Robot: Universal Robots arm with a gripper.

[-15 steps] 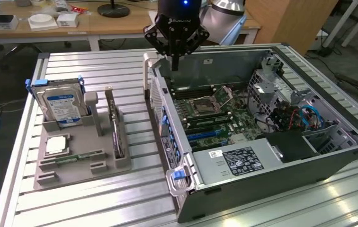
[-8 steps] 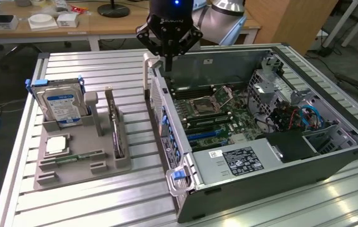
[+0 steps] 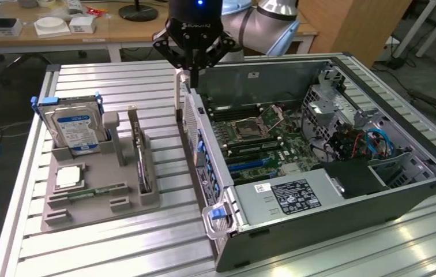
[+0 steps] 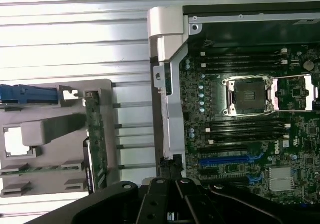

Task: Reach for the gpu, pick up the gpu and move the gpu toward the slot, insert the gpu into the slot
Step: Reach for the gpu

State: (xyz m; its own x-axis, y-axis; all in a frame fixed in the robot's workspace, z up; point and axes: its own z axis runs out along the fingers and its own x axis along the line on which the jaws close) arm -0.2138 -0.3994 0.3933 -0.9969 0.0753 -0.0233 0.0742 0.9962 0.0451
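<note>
Progress: nothing done yet. Pincer (image 3: 190, 74) fully closed, empty, hanging over edge wall of computer case (image 3: 333, 231). Gpu (image 3: 138, 151) stands on edge in grey tray (image 3: 87, 213), untouched, about 7 o'clock from pincer in exterior view; hard drive (image 3: 75, 124) at its 10 o'clock. Blue slot (image 4: 230, 160) on board vacant. Reach unfinished; grasp, carry, insertion all remain.

- The arm (image 3: 258, 22) comes in from the far side and bends over.
- Its black wrist (image 3: 195, 11) points straight down.
- The jaws hang below it, pressed tight together.
</note>
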